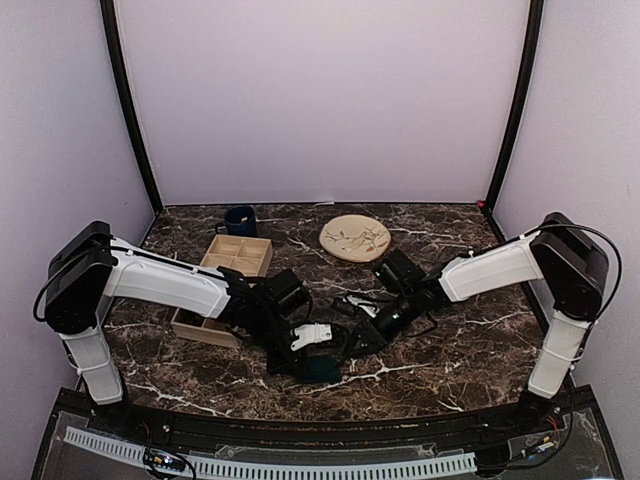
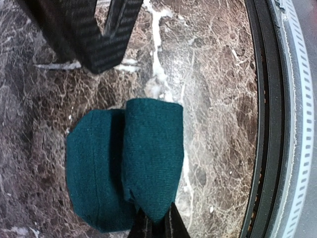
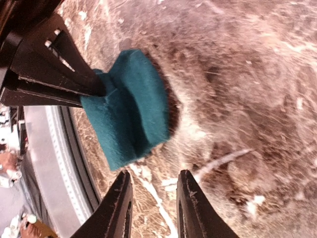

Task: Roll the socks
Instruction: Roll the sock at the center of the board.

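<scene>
On the lilac-walled marble surface [image 1: 470, 350], the teal socks [image 2: 129, 163] are pinched by the left end effector [image 2: 154, 222]; the right end effector [image 3: 153, 198] is spread.

A: Top external unit, position?
B: Fixed high behind both arm bases, looking down and forward over the dark white-veined marble tabletop [image 1: 470, 350].
A: Wrist units?
B: Close range, facing the tabletop. Both frame the rolled dark teal-green fabric sock [image 2: 148, 148] from opposing sides.

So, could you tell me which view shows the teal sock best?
The left wrist view: the teal sock is large and sharp. The right wrist shows it smaller and blurred; the top view, only a dark patch.
</scene>
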Motion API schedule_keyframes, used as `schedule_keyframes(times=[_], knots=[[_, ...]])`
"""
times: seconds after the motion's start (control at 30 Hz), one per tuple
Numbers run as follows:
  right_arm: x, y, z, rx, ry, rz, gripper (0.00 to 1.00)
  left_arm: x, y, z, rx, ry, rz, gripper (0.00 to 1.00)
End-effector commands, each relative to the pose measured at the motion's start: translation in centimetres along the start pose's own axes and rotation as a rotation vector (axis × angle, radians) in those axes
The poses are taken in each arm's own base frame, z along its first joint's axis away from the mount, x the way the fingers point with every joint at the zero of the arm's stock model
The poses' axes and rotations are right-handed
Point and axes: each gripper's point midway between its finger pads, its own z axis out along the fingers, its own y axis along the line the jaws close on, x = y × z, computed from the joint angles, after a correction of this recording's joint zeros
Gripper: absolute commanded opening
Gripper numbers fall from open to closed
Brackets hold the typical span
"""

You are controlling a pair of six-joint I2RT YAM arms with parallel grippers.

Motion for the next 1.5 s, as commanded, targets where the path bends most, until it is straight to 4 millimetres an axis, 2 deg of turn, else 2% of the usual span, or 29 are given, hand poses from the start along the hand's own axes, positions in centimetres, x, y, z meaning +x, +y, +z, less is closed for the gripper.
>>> schedule_keyframes(times=[0.0,0.13,0.33,0.5,0.77,1.1,1.47], knots=[[-1.3,-0.8,-1.2,0.082,-0.085,-0.019,0.28,2.1,-1.1,-0.1,0.102,0.080,-0.084,0.00],[-1.8,-1.3,-2.3,0.156,-0.142,-0.044,0.28,2.2,-1.3,-0.1,0.161,0.090,-0.128,0.00],[-2.4,-1.0,-4.8,0.258,-0.259,-0.113,0.28,2.6,-1.8,0.5,0.254,0.116,-0.192,0.00],[-1.9,-0.4,-5.7,0.354,-0.303,-0.180,0.29,2.5,-1.7,0.3,0.291,0.098,-0.230,0.00],[-0.5,2.0,-4.7,0.524,-0.298,-0.395,0.30,2.9,-1.2,0.1,0.349,0.096,-0.297,0.00],[0.6,5.8,-3.3,0.609,-0.295,-0.640,0.35,2.9,-1.0,-0.2,0.434,0.062,-0.368,0.00],[0.4,8.1,1.0,0.634,-0.167,-0.854,0.41,3.4,-1.0,0.0,0.494,0.066,-0.415,0.00]])
